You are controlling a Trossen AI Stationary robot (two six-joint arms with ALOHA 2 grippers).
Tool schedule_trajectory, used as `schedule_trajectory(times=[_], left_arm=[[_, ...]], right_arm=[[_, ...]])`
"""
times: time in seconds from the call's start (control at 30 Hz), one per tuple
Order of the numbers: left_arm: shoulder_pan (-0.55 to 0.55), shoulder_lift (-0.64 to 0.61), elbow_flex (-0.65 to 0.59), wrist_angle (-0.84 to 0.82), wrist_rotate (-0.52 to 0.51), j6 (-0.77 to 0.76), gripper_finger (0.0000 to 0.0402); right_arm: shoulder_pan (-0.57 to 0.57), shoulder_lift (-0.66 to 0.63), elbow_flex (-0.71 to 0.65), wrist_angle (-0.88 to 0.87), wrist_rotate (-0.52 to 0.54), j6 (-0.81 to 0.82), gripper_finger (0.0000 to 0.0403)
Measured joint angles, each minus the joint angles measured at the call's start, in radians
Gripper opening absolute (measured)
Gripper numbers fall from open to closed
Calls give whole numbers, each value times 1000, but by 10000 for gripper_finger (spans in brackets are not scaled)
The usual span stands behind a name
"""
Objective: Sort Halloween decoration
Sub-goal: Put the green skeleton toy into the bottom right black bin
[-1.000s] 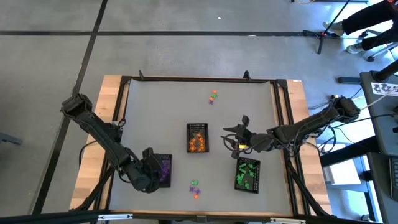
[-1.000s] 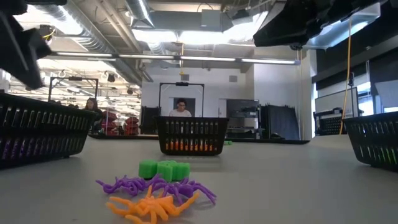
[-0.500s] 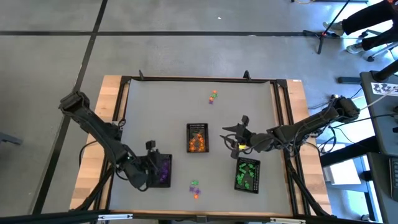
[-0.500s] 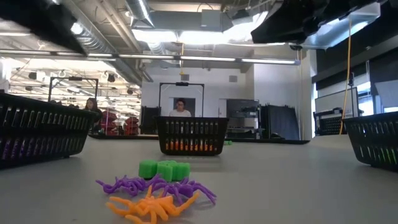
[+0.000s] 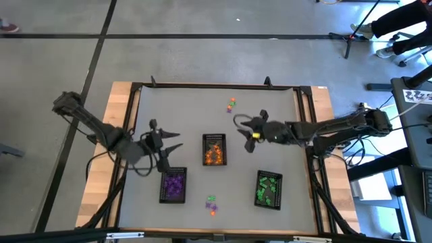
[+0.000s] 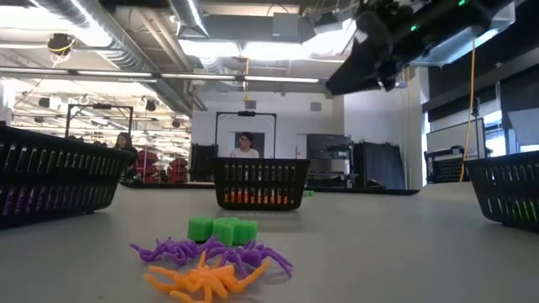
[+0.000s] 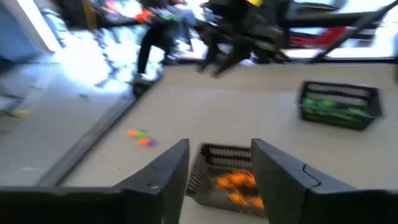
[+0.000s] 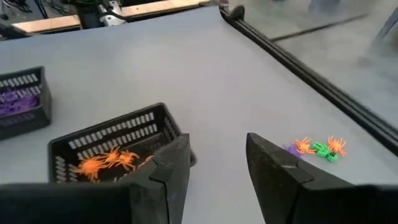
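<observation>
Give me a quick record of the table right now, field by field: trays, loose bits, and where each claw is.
purple tray: near left, purple pieces inside
orange tray: centre, orange pieces inside
green tray: near right, green pieces inside
loose near pile: green, purple and orange trinkets between the purple and green trays
loose far pile: small cluster toward the far edge
left claw: open, empty, left of the orange tray
right claw: open, empty, above the table right of the orange tray
</observation>
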Motion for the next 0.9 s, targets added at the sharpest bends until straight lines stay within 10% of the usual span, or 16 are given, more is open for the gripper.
schedule_trajectory(times=[0.2,0.9], left_arm=[[177,-156,-238,360,304,100,125],[246,-221,-387,540,271,118,115]], right_arm=[[-114,5,1,19,-113,-5,154],[-305,121,209,-289,-210,-101,154]])
